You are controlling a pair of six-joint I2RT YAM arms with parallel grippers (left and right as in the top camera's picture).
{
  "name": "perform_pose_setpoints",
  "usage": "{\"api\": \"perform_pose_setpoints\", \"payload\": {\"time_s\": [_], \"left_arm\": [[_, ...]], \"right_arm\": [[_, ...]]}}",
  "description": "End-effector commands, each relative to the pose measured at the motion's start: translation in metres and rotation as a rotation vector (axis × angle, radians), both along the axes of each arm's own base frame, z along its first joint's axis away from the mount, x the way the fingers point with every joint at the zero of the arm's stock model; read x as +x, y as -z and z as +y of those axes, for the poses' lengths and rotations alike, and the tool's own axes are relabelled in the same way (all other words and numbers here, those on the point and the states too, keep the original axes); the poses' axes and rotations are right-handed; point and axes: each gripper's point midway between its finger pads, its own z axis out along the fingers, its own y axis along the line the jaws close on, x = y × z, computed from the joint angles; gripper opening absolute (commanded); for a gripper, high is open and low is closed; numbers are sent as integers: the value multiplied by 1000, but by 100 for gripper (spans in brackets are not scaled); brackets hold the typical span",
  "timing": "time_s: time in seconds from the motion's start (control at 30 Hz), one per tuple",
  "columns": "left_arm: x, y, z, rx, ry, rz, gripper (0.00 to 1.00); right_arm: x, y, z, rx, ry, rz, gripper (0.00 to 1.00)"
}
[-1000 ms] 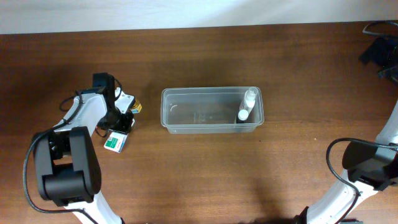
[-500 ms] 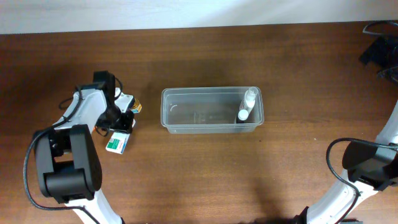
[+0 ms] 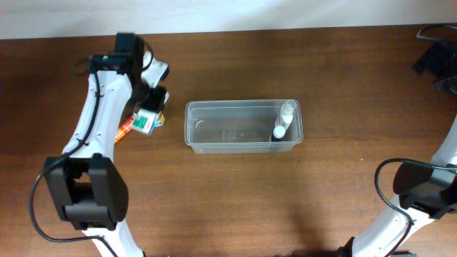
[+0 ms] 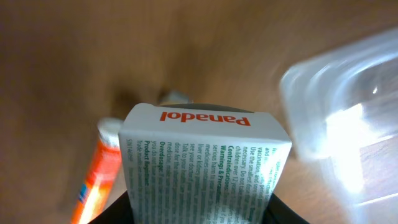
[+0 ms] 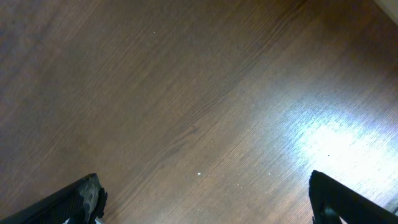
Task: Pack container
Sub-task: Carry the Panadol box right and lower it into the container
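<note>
- At 9 o'clock of the clear container (image 3: 221, 130), the left gripper (image 3: 148, 113) is clenched on a green-and-white Panadol box (image 3: 146, 121), which looks to be held off the tabletop (image 3: 235, 203).
- An orange tube (image 3: 124, 131) lies at 8 o'clock of the box, close by.
- Two small white bottles (image 3: 283, 121) sit at the container's 3 o'clock end, so packing looks partly done, with the box and tube left.
- The right gripper (image 5: 205, 193) is spread wide and empty.

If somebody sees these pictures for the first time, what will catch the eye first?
The left pincer grips a green-and-white Panadol box just left of the clear container. Two small white bottles sit at the container's right end, and an orange tube lies on the table beside the box.
</note>
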Motion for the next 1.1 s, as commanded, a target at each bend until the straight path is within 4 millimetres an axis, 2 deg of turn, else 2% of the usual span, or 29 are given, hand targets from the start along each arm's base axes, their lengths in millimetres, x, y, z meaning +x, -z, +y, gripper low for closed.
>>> {"api": "perform_pose_setpoints", "payload": {"time_s": [0.0,0.07,0.2,0.43,0.6,0.7,0.9,1.07], "left_arm": [[18,-29,-24,1,92,-95,35],[24,-43,-39,6,158,-141,35],[23,-54,-72,25,315,-185,35],[-5,-53,-149,78,706,-216,36],[-25,-49,-191,101,913,-234,36],[-29,-38,-208,104,967,-228,36],[-25,-7,-217,91,992,-180,36],[-25,20,-234,66,1064,-159,35]], "right_arm": [[-5,-11,-2,-27,2,-16,98],[-5,-11,-2,-27,3,-16,98],[-5,-11,-2,-27,3,-16,98],[-5,-11,-2,-27,2,-16,98],[-5,-11,-2,-27,3,-16,98],[-5,-11,-2,-27,2,-16,98],[-5,-11,-2,-27,2,-16,98],[-5,-11,-2,-27,2,-16,98]]}}
